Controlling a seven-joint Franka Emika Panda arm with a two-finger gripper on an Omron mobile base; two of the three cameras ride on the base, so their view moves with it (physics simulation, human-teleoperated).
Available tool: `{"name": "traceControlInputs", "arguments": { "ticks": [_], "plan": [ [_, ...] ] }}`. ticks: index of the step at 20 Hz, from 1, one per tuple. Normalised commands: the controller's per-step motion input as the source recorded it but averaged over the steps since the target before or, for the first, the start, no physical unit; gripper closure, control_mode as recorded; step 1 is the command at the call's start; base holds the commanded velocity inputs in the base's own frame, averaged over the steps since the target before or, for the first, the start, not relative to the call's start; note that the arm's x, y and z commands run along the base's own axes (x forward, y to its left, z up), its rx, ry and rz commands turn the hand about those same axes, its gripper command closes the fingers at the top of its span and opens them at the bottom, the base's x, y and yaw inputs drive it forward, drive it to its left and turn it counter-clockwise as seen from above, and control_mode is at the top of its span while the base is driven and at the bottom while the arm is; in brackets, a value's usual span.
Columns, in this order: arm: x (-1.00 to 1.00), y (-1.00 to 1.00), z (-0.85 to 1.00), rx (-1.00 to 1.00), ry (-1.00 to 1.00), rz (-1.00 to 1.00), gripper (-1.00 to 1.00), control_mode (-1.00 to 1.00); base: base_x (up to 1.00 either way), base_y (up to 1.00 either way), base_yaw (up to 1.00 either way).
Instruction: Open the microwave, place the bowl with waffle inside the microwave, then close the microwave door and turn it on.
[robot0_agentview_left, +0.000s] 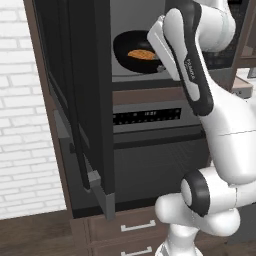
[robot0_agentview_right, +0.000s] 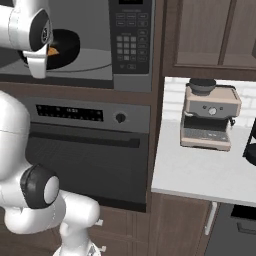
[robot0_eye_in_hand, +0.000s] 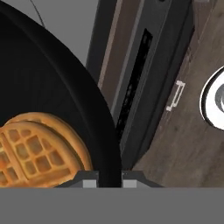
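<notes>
The microwave (robot0_agentview_left: 150, 45) stands wide open, grey cavity on show, and its door (robot0_agentview_left: 75, 100), a big dark-grey panel, is swung out to the left. There's the glossy black bowl (robot0_agentview_left: 131, 50) inside the cavity, shallow and round, tipped slightly toward the opening. In it lies the golden-brown waffle (robot0_agentview_left: 141, 54), grid pattern clear in the hand view, sitting flat on the bowl's floor near the rim.

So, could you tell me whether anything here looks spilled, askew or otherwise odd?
Nothing stands out. The waffle lies flat inside the bowl, the gripper pinches the bowl's rim, and the microwave door stands swung open with the bowl at the microwave cavity.
</notes>
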Motion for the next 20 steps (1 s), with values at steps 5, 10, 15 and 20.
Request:
{"name": "traceControlInputs", "arguments": {
  "ticks": [5,10,15,20],
  "plan": [
    [1.0,0.13,-0.32,0.0,0.04,0.0,1.0,-1.0,0.0,0.0,0.0],
    [0.84,0.26,-0.41,0.0,-0.02,0.0,1.0,-1.0,0.0,0.0,0.0],
    [0.52,0.25,-0.48,0.0,-0.16,0.0,-1.0,-1.0,0.0,0.0,0.0],
    [0.61,0.1,-0.41,0.0,-0.18,-0.02,-1.0,-1.0,0.0,0.0,0.0]
  ]
}}
